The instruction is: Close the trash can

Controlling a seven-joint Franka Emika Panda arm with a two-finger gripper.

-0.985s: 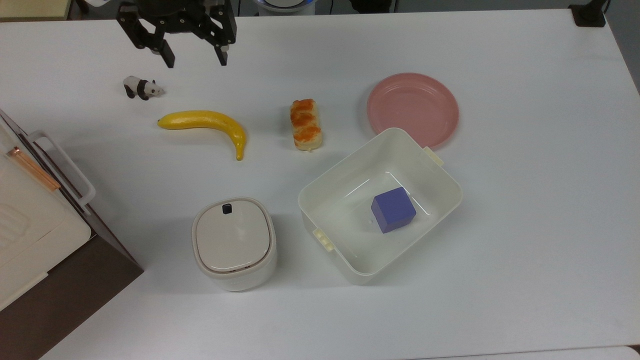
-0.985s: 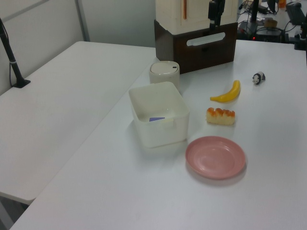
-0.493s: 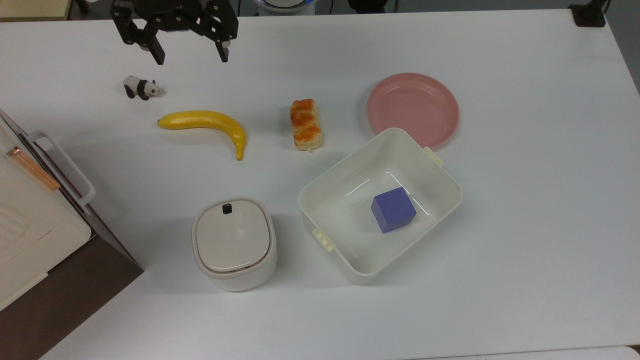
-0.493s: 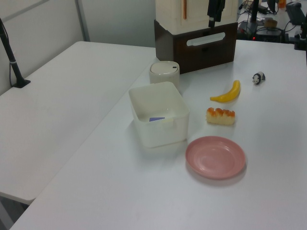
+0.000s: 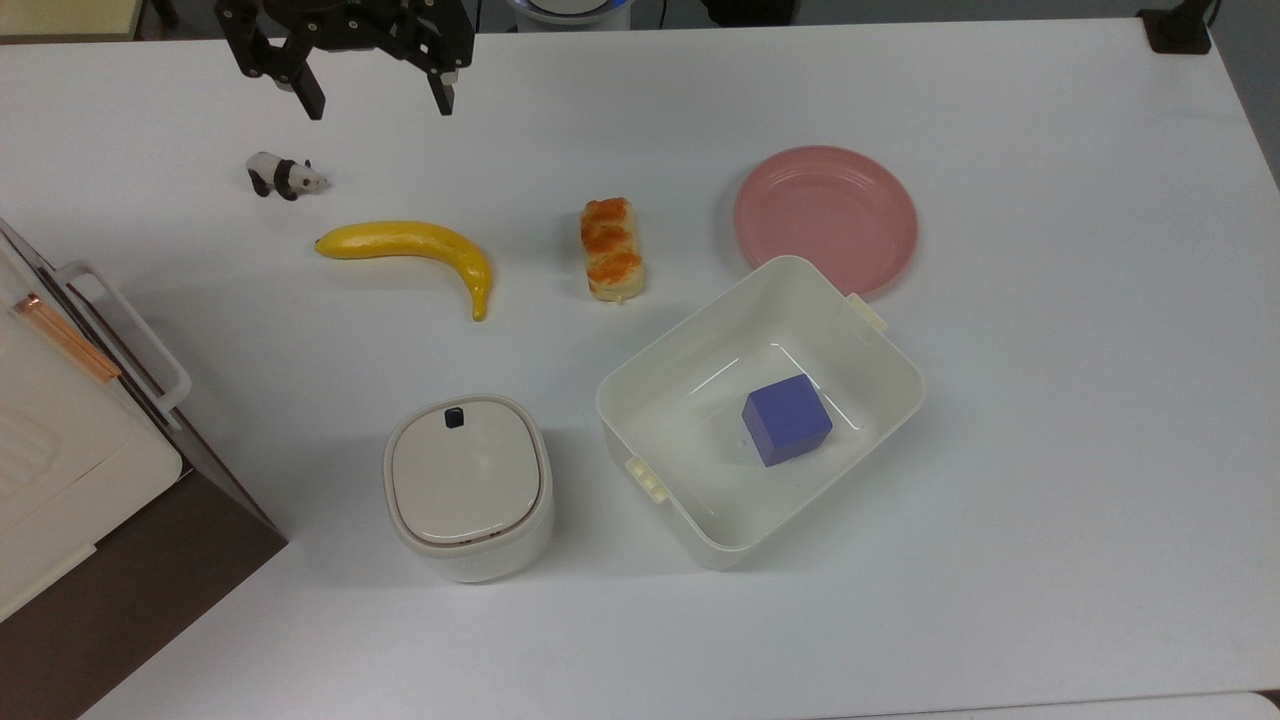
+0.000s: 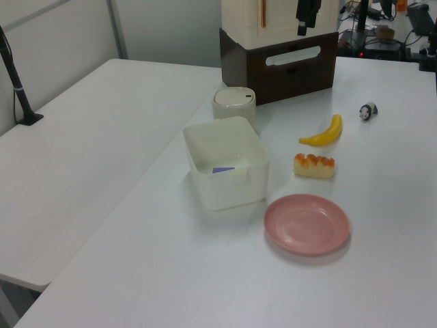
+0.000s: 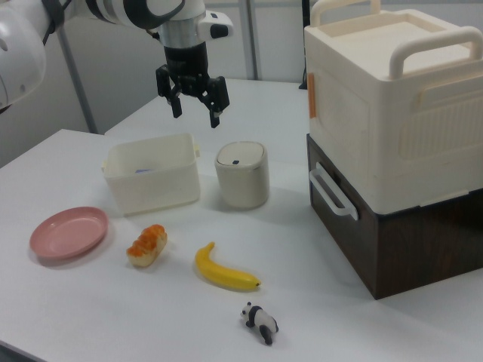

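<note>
Claw: black, two-fingered, fingers spread wide with nothing between them; raised above the worktop at the top view's upper left edge. In the right view the claw hangs in the air off a white arm.

Panda figurine: small, black and white, on the worktop just below the claw in the top view.

Banana: yellow, curved, lying below the panda figurine in the top view, apart from it.

Bread piece: orange-topped, to the top view's right of the banana.

Pink plate: further to the top view's right; its lower rim seems to run behind the tub's corner, contact cannot be told.

Cream tub: large, rectangular, open, with side clips; a blue cube sits inside.

Trash can: small, cream-white, rounded-square, near the worktop's lower edge in the top view, just beside the tub, well apart from the claw. Beige lid lies flat and closed, black button on top.

Stacked boxes: cream crate on a dark brown base, at the top view's left edge, near the trash can.

Open room: bare worktop across the top view's right side and lower strip.
</note>
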